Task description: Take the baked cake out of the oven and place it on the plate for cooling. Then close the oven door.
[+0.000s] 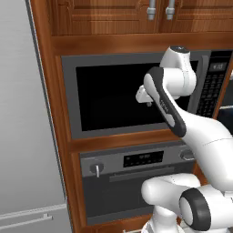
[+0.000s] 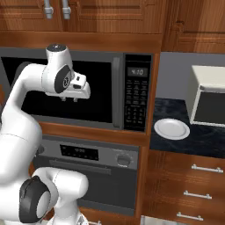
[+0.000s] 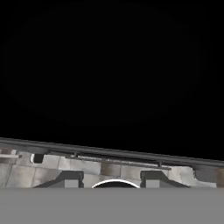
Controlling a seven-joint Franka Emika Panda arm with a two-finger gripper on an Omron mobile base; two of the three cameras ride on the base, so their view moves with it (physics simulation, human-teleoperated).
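1. Two dark finger tips (image 3: 70, 178) rise at the bottom of the hand view, set apart with nothing between them, so the gripper (image 3: 113, 180) stands open and holds nothing.
2. In the right base view the gripper (image 2: 69, 99) hangs in the upper left of the frame, in front of the microwave's (image 2: 110, 92) black glass; in the left base view the gripper (image 1: 144, 98) sits at centre right.
3. The oven (image 1: 136, 179) fills the lower centre of the left base view, directly under the microwave.
4. The oven door (image 2: 112, 184) is shut flat, its bar handle (image 2: 85, 167) running across beneath the display strip.
5. The baked cake cannot be seen behind the closed door.
6. The plate (image 2: 172, 128) lies bare on the dark counter (image 2: 206, 140) at centre right of the right base view, beside a white toaster oven (image 2: 208, 102).
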